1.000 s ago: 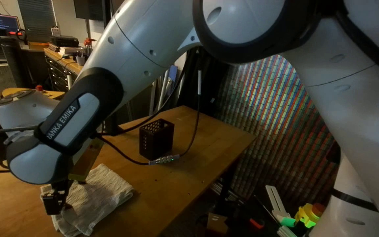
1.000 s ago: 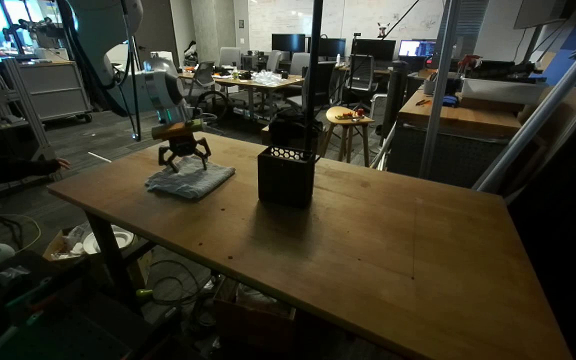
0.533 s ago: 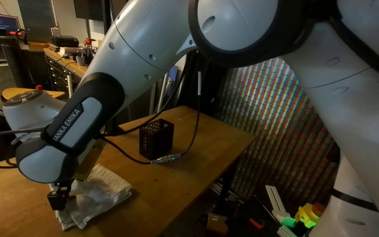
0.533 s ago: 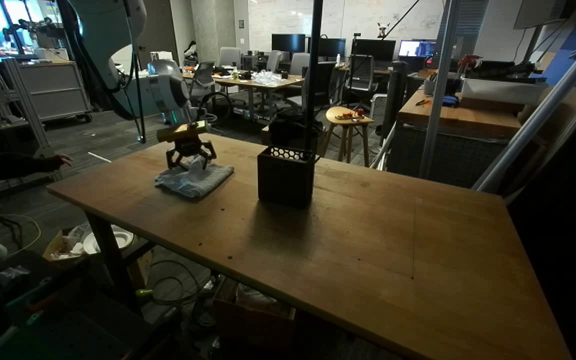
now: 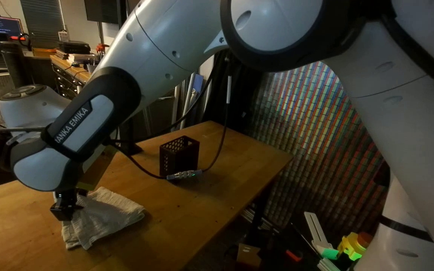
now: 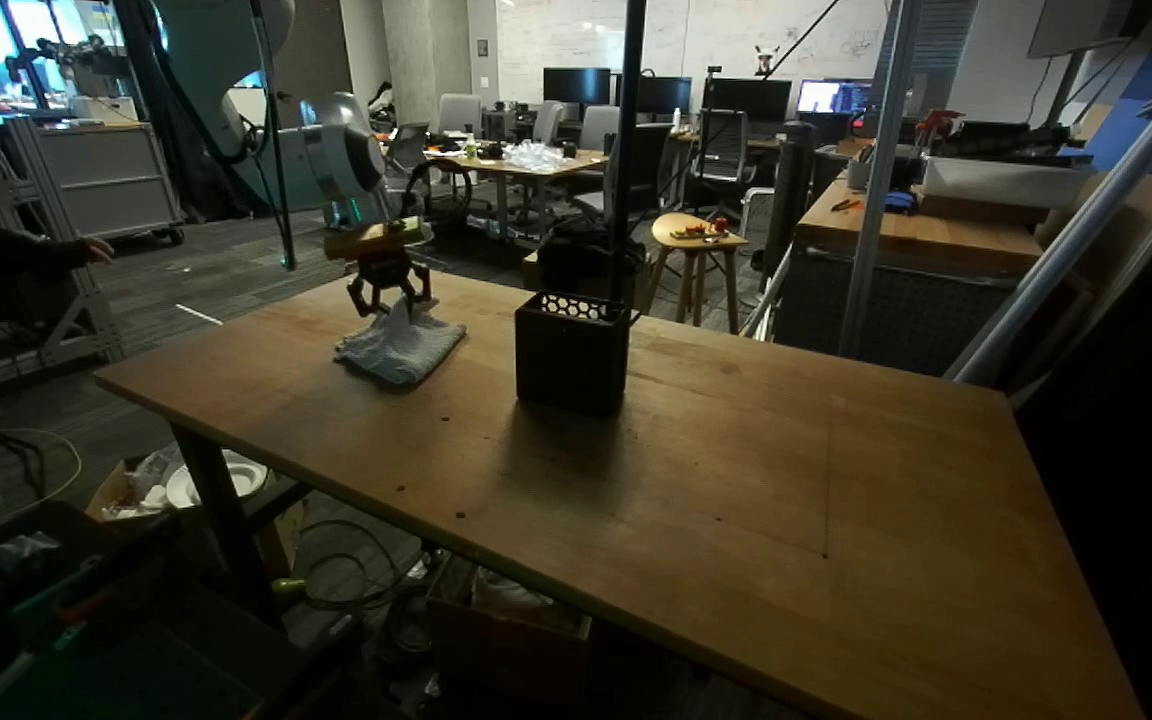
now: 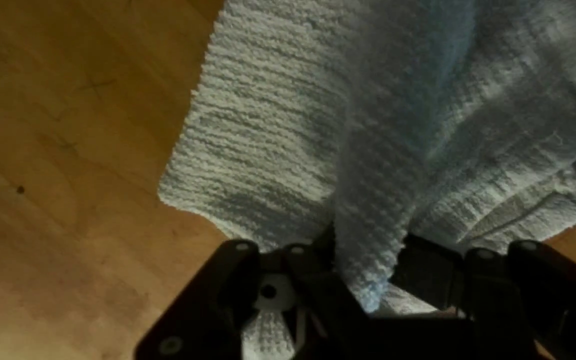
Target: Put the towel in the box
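Near the box (image 6: 571,358), not touching it, the towel (image 6: 402,352) lies with a raised fold pinched in the tool (image 7: 370,265). I'd say the grasp is made; lifting it over the box and lowering it inside remain.

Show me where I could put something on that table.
In an exterior view, the wooden table has wide bare room from the perforated black box to its right edge; a smaller patch lies left of the towel. Crowded: the towel, pinched in the fingers, and the narrow gap between it and the box.
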Motion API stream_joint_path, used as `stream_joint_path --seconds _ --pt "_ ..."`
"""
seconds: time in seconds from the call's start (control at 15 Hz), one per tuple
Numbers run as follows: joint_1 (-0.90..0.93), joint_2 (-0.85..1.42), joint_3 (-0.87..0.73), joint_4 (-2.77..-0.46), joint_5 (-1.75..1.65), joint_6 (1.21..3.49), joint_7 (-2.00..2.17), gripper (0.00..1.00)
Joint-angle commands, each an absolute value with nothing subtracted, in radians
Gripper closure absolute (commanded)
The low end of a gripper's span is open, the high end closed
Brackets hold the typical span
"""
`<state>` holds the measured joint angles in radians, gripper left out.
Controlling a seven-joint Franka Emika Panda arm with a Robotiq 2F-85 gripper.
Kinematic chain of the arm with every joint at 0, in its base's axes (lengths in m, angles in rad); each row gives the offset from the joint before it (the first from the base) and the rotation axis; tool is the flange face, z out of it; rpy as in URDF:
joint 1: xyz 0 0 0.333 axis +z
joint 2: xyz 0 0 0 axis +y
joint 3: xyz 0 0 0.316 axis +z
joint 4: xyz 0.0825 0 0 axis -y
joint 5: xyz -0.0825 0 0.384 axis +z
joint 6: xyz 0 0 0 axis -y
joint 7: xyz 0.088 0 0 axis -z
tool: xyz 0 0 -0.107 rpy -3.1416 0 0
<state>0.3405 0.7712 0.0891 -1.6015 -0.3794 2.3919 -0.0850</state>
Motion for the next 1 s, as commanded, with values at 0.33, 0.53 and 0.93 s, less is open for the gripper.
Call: stream_joint_path --seconds 0.33,0.53,0.93 --pt "0.312 0.483 0.157 -1.631 -0.306 2.140 -0.159 0.97" --pt "0.308 0.365 0.170 -1.641 -0.289 2.020 -0.161 0.97" --pt "0.266 0.203 0.160 -1.680 -0.297 1.854 -0.162 0.97"
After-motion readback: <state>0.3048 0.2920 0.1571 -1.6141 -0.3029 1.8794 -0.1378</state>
